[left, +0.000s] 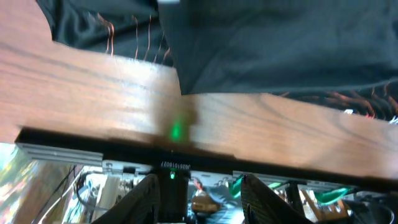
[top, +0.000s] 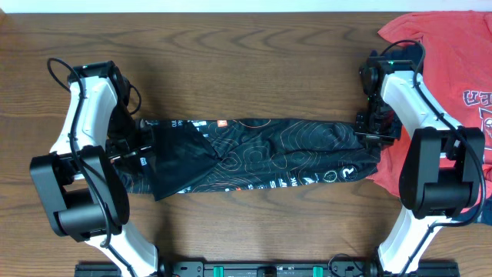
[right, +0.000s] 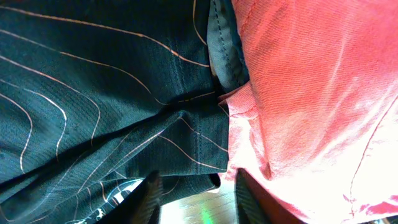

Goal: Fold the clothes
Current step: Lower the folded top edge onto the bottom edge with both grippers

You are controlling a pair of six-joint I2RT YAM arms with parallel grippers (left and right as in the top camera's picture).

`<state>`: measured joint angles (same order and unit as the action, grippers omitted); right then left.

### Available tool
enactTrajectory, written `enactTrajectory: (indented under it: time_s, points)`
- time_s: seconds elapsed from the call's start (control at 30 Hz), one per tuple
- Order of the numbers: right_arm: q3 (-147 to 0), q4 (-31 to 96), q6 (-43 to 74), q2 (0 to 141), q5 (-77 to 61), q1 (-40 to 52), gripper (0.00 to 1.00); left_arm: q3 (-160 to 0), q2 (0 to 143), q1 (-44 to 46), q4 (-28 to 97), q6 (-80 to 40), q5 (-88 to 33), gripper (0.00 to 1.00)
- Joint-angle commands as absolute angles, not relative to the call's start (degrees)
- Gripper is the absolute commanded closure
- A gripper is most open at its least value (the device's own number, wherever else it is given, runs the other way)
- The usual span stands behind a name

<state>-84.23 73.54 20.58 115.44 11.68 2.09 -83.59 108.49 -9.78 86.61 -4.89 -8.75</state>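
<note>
The black T-shirt (top: 261, 154) with thin orange contour lines lies on the wooden table as a long, narrow folded strip running left to right. My left gripper (top: 137, 148) is at its left end. In the left wrist view its jaws (left: 202, 193) are open and empty, with the shirt (left: 267, 50) lying beyond them. My right gripper (top: 375, 127) is at the shirt's right end. In the right wrist view its jaws (right: 196, 196) are open over the shirt's hem (right: 93, 93), just above the cloth and not closed on it.
A red T-shirt (top: 453, 69) with letter print lies at the right, touching the black shirt's right end and close beside my right fingers (right: 311, 93). The table's front edge with a metal rail (left: 62, 152) shows in the left wrist view.
</note>
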Motion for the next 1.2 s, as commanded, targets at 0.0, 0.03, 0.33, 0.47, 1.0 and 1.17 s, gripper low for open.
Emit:
enactTrajectory:
  time_s: [0.0, 0.03, 0.33, 0.47, 1.0, 1.17]
  points:
    - [-83.9, 73.7, 20.1, 114.8, 12.7, 1.8, 0.55, -83.6, 108.7, -10.2, 84.4, -5.2, -11.4, 0.55]
    - [-83.9, 73.8, 20.1, 114.8, 12.7, 1.8, 0.51, -83.6, 108.7, -10.2, 83.2, -5.2, -12.6, 0.55]
    - [-83.9, 73.7, 12.6, 114.8, 6.3, -0.3, 0.33, -83.6, 108.7, -10.2, 76.7, -5.2, -16.5, 0.54]
    - [-83.9, 73.1, 8.4, 114.8, 2.0, -2.3, 0.29, -83.6, 108.7, -10.2, 76.4, -5.2, -16.5, 0.54]
    - [-76.0, 59.0, -2.9, 114.8, -6.6, -5.0, 0.15, -83.6, 108.7, -6.7, 75.2, -5.2, -17.5, 0.55]
    - [-71.9, 53.4, -2.2, 114.8, -6.5, -5.0, 0.15, -83.6, 108.7, -5.0, 74.5, -5.2, -17.5, 0.54]
